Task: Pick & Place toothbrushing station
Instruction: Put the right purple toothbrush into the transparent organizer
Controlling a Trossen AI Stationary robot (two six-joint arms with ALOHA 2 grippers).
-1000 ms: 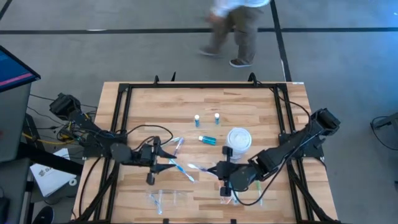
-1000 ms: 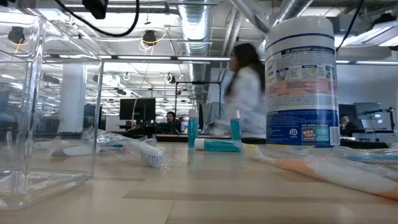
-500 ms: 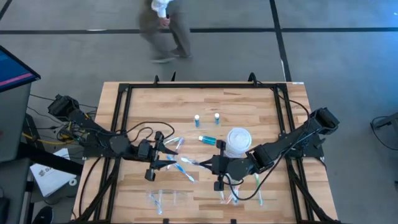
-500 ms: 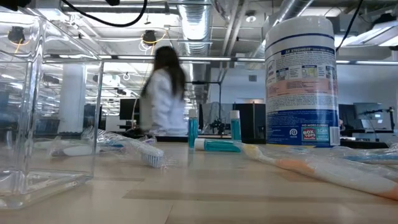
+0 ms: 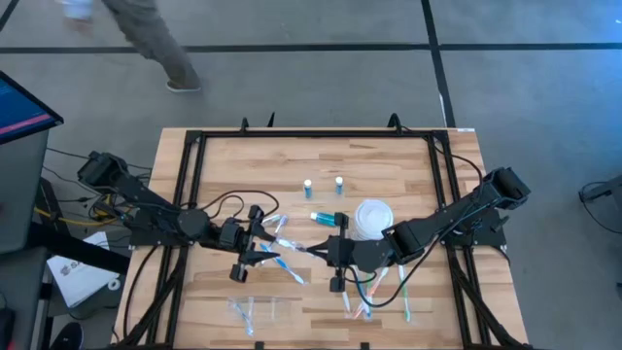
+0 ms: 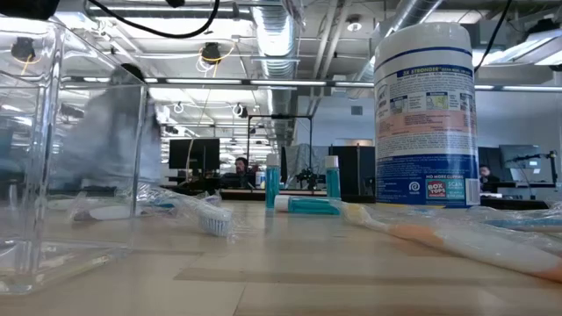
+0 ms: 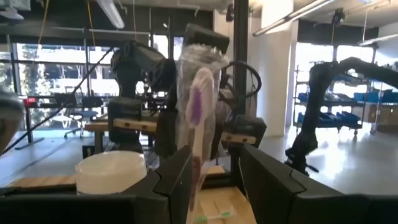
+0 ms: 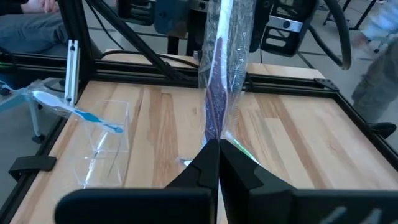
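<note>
A toothbrush with purple bristles in a clear wrapper (image 5: 299,248) hangs above the table's middle, between my two grippers. My right gripper (image 5: 319,249) (image 8: 218,149) is shut on one end of it. The other end, with the bristles (image 7: 196,106), stands between the open fingers of my left gripper (image 5: 271,243) (image 7: 214,168), close to one finger (image 7: 180,177). More toothbrushes lie on the table (image 5: 277,226) (image 5: 288,268) (image 5: 374,292). Two blue bottles stand upright (image 5: 308,185) (image 5: 339,182) and a third lies on its side (image 5: 324,219). My right gripper pinches the wrapper's end (image 8: 215,132) between its two shut fingers, coming from the table's right side and slanting a little downward. The toothbrush runs on along the fingers' line toward my left gripper, lifted clear of the table. Whether my left gripper touches the wrapper, I cannot tell.
A white canister (image 5: 371,219) stands just behind my right arm. A clear plastic box (image 5: 258,309) sits near the front edge, left of the middle. A black frame (image 5: 321,136) borders the table. A person walks past on the floor beyond the far edge.
My right gripper has carried the wrapped toothbrush toward the table's left and slightly up, and its free end now stands between my left gripper's fingers. My left gripper has shifted a little toward the right and tipped upward. The person behind the table has walked to the left.
</note>
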